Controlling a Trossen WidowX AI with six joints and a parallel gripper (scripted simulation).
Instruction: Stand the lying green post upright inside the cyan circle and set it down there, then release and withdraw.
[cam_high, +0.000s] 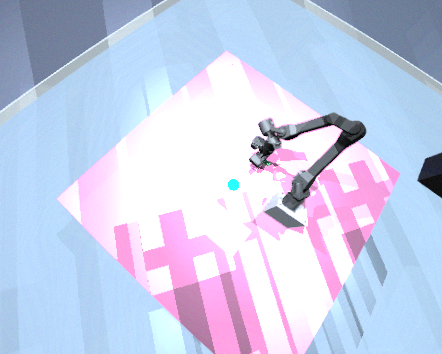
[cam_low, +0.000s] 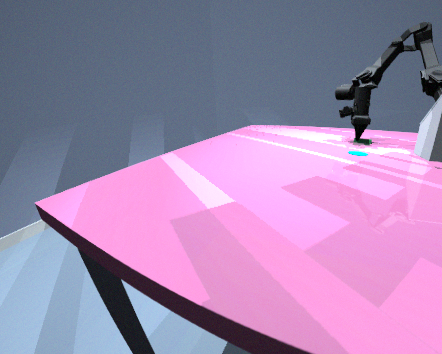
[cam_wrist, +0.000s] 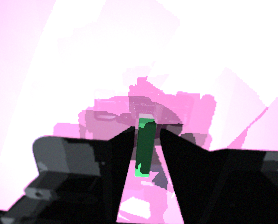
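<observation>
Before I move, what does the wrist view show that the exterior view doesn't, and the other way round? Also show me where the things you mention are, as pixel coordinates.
Only wrist: the gripper's (cam_high: 264, 165) (cam_low: 358, 139) (cam_wrist: 148, 131) two fingers seen apart, one on each side of the green post (cam_high: 268, 163) (cam_low: 369, 142) (cam_wrist: 146, 147).

Only exterior: the cyan circle (cam_high: 233, 185) (cam_low: 358, 153), the arm's bent links (cam_high: 325, 162) (cam_low: 390, 57) and a table leg (cam_low: 111, 300).

Both: gripper, post lying down and pink table top (cam_high: 150, 150) (cam_low: 140, 200) (cam_wrist: 65, 131).

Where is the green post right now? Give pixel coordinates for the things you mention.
In the wrist view the green post (cam_high: 268, 163) (cam_low: 370, 142) (cam_wrist: 146, 145) lies between the dark jaws; in the exterior view it is on the pink table (cam_high: 150, 150) (cam_low: 150, 210), just beyond the cyan circle (cam_high: 233, 184) (cam_low: 358, 153).
</observation>
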